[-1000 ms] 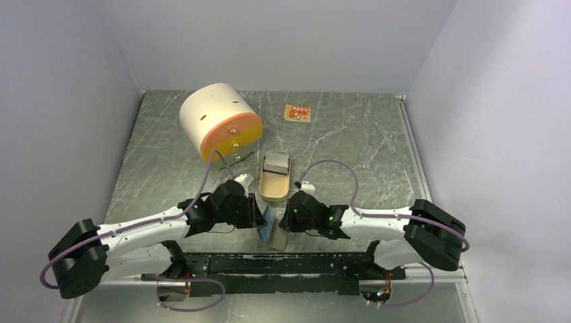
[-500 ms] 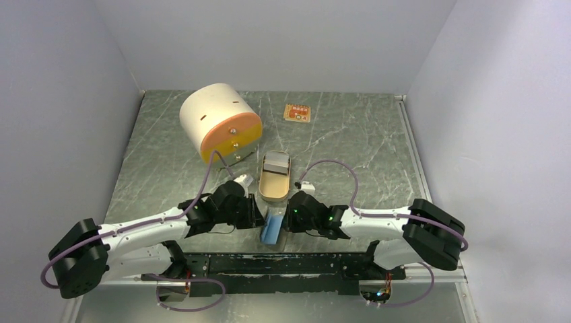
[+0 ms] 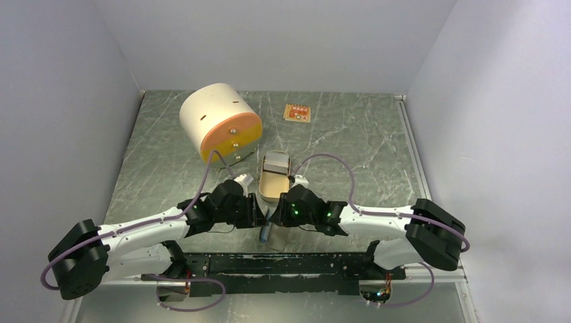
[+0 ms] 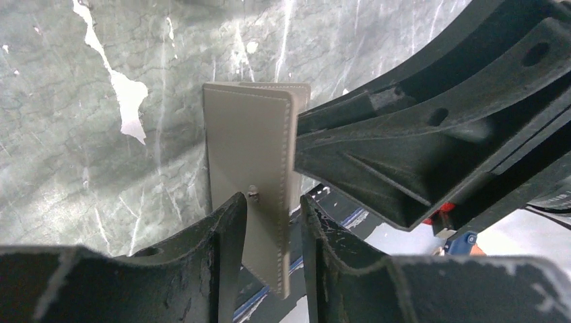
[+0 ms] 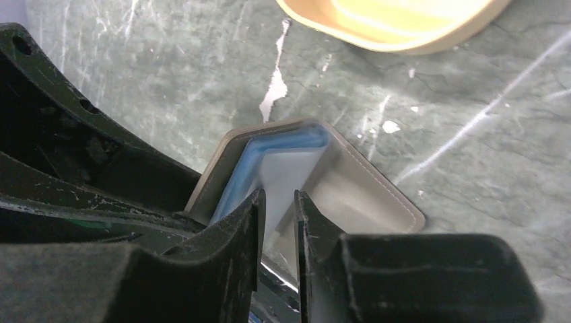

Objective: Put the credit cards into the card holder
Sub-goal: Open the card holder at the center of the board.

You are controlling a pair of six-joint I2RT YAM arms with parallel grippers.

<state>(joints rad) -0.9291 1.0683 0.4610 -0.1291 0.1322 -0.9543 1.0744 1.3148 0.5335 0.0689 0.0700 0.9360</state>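
The left gripper's [image 4: 271, 217] two black fingers [image 4: 225, 249] are part open around one flap of the card holder [image 4: 249, 141], a grey folding case with a stitched edge, not pinching it. The case stands on edge on the table, partly open like a book.

The right gripper's [image 5: 278, 202] fingers [image 5: 246, 235] are drawn close together, with only a thin gap between them. In that gap they hold nothing. The far end of the blue-grey card sits inside the open card holder, lying against its inner face, with its corners just within the stitched border.

In the top view the two grippers meet nose to nose at the near middle of the dark marbled table [image 3: 350, 148], with the card holder between them.

Just beyond them lies a tan oval tin [image 3: 275, 176], open side up. Further back on the left, a white drum with an orange face [image 3: 219, 121] rests on its side. The gold-orange card [image 3: 297, 113] lies flat near the back edge, well apart from both grippers.
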